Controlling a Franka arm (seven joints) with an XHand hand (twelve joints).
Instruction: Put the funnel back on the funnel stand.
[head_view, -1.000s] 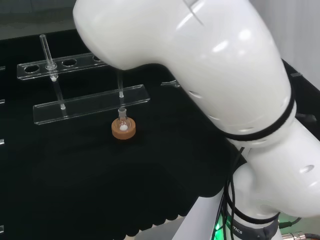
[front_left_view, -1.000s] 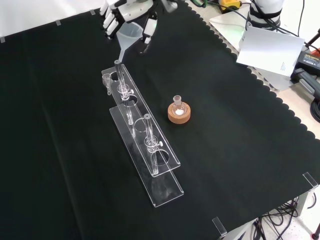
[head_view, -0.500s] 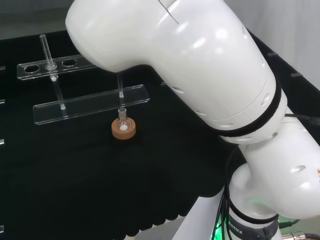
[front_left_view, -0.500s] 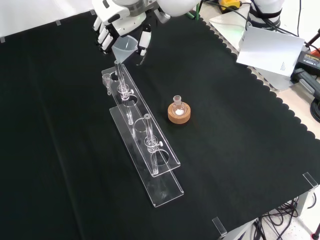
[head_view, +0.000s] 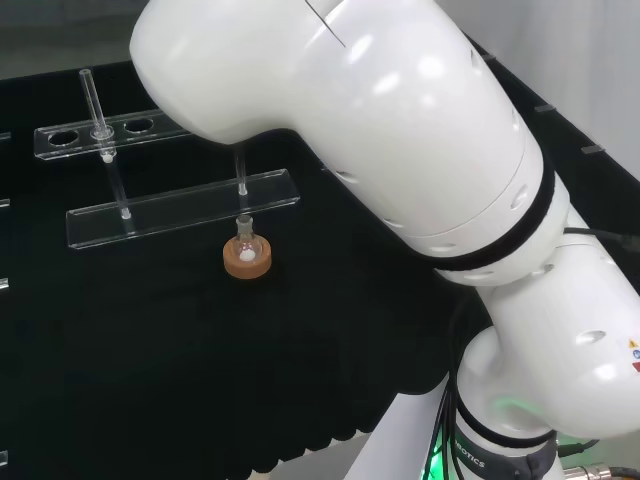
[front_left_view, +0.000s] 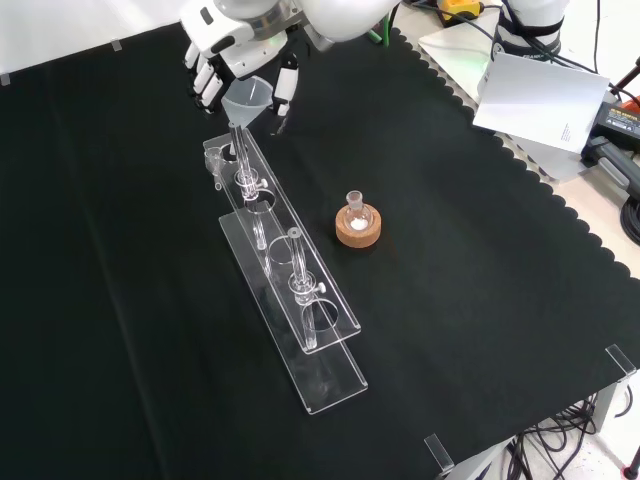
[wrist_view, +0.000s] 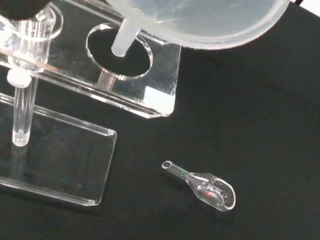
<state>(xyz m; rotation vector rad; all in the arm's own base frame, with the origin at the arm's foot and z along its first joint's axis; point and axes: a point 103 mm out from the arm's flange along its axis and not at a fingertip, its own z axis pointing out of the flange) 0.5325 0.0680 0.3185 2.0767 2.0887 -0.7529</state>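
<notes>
Since a second ago the hand (front_left_view: 232, 50) has carried the funnel (front_left_view: 247, 96) down and leftward in the front view, so its cone now hangs just above the far end of the clear funnel stand (front_left_view: 290, 270); in the wrist view the stem points into the end hole (wrist_view: 119, 51), so lowering it seems next. Fingers curl round the cone, pinching it. No readable writing or brand shows on the funnel or the stand

Glossy white arm (head_view: 400, 150), black-and-white hand (front_left_view: 215, 45)
</notes>
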